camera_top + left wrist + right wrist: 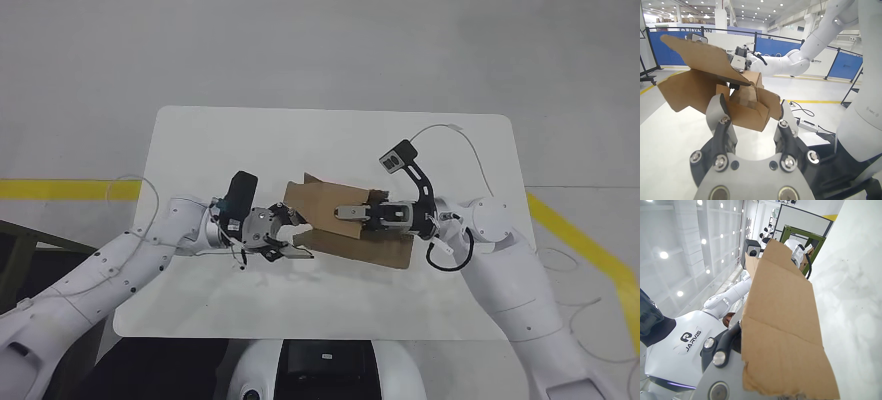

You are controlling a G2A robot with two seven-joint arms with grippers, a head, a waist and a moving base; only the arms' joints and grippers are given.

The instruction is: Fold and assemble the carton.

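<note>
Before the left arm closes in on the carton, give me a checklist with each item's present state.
1. The left gripper is open: ok, jaws wide apart.
2. The carton is in line with it: ok, its near end sits between the fingers.
3. Those fingers are off the cardboard: cannot tell.
4. The right gripper holds the carton: ok, shut on it from the far side.
5. The flaps are folded in: not ok, they splay outward at the near end.
</note>
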